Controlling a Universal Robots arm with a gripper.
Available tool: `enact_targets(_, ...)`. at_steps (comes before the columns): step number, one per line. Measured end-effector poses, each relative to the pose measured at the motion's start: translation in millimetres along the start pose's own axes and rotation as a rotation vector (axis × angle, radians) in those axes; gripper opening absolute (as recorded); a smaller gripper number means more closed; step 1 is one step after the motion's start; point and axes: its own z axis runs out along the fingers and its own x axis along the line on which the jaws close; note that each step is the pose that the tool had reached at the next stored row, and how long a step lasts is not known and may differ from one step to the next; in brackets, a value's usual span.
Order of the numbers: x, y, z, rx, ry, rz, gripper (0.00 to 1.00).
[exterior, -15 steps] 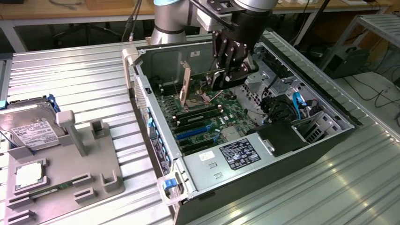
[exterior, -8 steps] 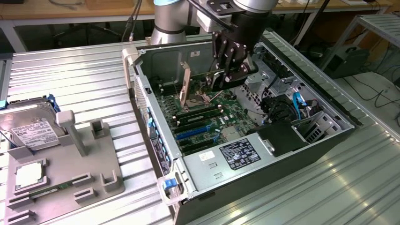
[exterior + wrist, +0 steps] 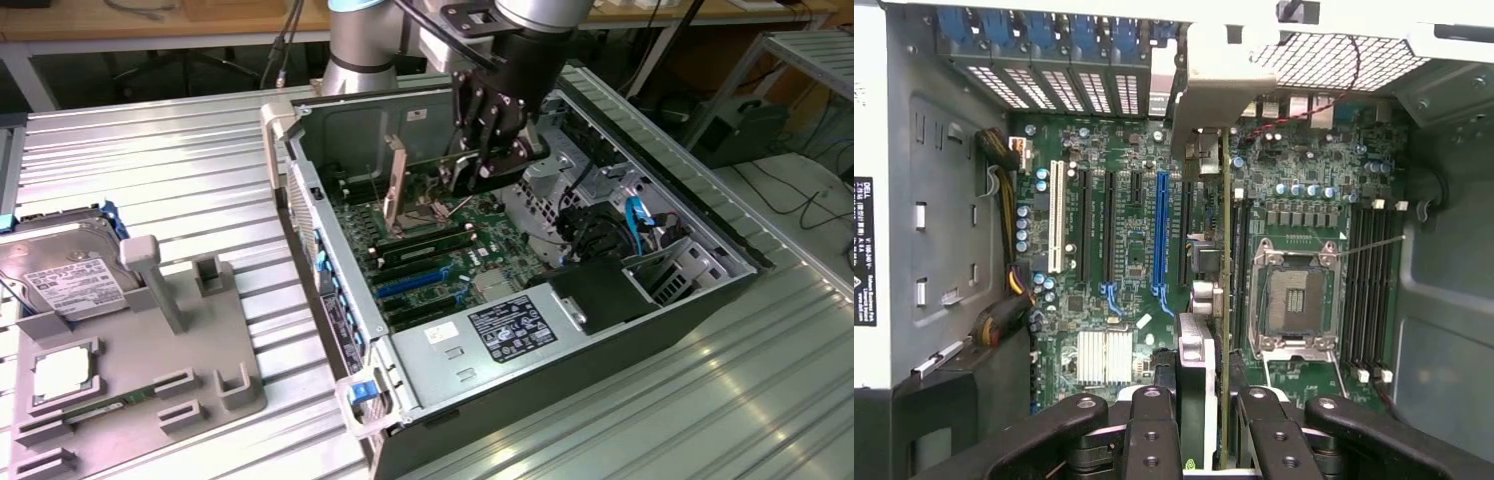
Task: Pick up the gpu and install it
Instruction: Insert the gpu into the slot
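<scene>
The gpu (image 3: 1226, 250) appears edge-on in the wrist view as a thin tan card, with its silver bracket (image 3: 1202, 95) at the far end by the case's rear slots. My gripper (image 3: 1209, 440) is shut on the card's near end, one finger on each face. In the exterior view the gripper (image 3: 478, 170) reaches down into the open computer case (image 3: 441, 380), holding the gpu (image 3: 430, 162) upright above the motherboard (image 3: 441, 250), the bracket (image 3: 396, 185) hanging at the rear. The card lies between the blue slot (image 3: 1160, 225) and the CPU socket (image 3: 1294, 300). Whether it touches the board I cannot tell.
The case lies open on a ribbed metal table (image 3: 160, 170), with a power supply (image 3: 514, 325) and cables (image 3: 627, 225) inside. At the exterior view's left, a grey fixture (image 3: 187, 350) carries a silver hard drive (image 3: 60, 275) and a green memory stick (image 3: 100, 408).
</scene>
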Motion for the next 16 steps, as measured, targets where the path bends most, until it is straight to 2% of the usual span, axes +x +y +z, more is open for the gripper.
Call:
enact_targets(13,0.4,-0.1,6.6,-0.0003,-0.0002,0.000,0.28)
enact_targets(16,0.9,-0.1,14.9,-0.0012,-0.0001,0.000,0.28)
